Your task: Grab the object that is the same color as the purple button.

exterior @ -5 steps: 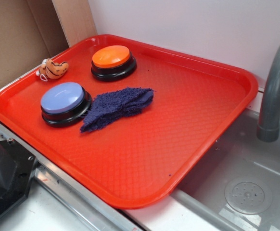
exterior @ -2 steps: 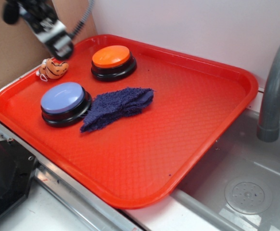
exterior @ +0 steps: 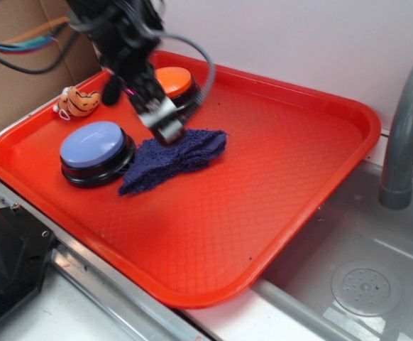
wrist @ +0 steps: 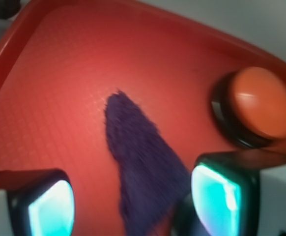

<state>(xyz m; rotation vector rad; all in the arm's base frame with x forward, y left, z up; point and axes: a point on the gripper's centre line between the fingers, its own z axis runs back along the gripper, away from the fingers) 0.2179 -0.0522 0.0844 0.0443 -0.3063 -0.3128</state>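
The dark purple-blue terry rag [exterior: 174, 159] lies crumpled on the red tray [exterior: 277, 177], just right of the purple button [exterior: 93, 145] with its lavender-blue dome and black base. My gripper [exterior: 165, 129] is over the rag's upper left part, tilted and blurred with motion. In the wrist view my gripper [wrist: 133, 201] is open, its two teal-padded fingers wide apart, and the rag [wrist: 143, 172] lies below between them, nearer the right finger. Nothing is held.
An orange-topped button [exterior: 177, 84] stands at the tray's back, partly behind the arm; it also shows in the wrist view [wrist: 256, 105]. A small orange striped plush toy [exterior: 79, 101] lies at the tray's left rim. A grey sink [exterior: 355, 277] and faucet [exterior: 405, 135] are on the right.
The arm came in from the upper left and swept down and right across the tray, from above the plush toy to over the rag. The objects have not moved.
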